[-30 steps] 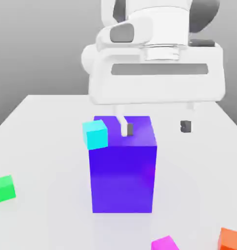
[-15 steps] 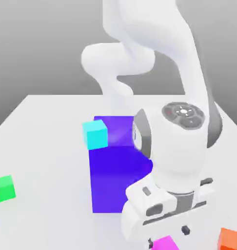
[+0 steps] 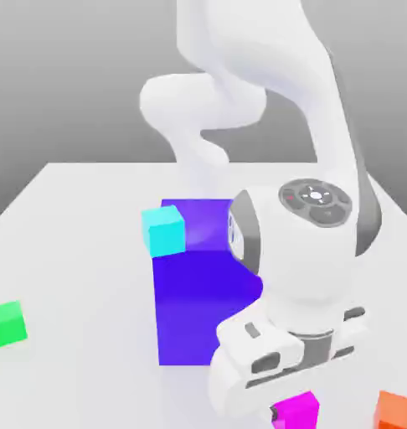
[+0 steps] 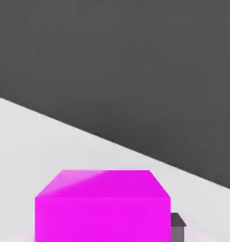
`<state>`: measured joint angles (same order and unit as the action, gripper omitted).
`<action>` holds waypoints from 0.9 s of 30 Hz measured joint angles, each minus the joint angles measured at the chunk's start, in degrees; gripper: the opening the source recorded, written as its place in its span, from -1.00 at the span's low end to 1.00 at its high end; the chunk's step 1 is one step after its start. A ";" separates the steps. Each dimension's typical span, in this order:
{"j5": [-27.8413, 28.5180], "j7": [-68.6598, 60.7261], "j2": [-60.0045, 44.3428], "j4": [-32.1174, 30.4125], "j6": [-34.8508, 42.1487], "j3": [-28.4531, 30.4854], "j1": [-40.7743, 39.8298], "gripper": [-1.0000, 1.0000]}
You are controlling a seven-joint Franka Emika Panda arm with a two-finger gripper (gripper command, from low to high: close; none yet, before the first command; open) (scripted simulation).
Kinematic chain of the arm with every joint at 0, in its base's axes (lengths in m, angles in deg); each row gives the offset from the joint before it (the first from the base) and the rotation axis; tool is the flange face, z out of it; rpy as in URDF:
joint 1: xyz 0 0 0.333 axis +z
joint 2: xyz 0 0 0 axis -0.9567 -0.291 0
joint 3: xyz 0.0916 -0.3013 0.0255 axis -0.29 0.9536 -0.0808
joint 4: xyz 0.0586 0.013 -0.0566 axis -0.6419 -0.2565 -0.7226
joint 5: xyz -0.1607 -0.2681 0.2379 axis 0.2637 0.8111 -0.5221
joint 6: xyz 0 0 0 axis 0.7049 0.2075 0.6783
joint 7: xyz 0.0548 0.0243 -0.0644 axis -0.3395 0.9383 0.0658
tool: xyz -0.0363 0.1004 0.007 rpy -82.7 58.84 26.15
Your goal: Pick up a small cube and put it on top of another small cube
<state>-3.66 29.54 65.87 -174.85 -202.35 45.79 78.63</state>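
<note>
The small magenta cube (image 3: pixel 297 410) sits at the table's front edge, right under my hand. My gripper (image 3: pixel 294 412) is down around it and shut on it. In the hand view the magenta cube (image 4: pixel 102 210) sits close up, with one dark finger pad (image 4: pixel 177 226) pressed against its side. The small green cube (image 3: pixel 7 323) rests on the table far off at the exterior view's left, well apart from the gripper.
A big blue-purple block (image 3: pixel 190 310) stands mid-table just behind my hand. A small cyan cube (image 3: pixel 164 230) shows at its top left corner. An orange cube (image 3: pixel 399 410) lies at the front right corner. Bare white table (image 3: pixel 73 251) stretches between the block and the green cube.
The arm came from above the blue-purple block down to the front edge. Since half a second ago the fingers closed on the magenta cube, which shifted slightly right and up.
</note>
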 joint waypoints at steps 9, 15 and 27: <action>-4.36 20.32 5.57 -4.99 0.89 13.26 -6.80 -1.00; -6.23 34.76 9.09 -8.31 1.42 22.12 -11.53 -1.00; -16.75 49.81 6.67 -12.37 -3.64 29.56 -22.07 -1.00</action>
<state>-20.40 79.35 72.54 -187.22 -205.99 75.35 56.56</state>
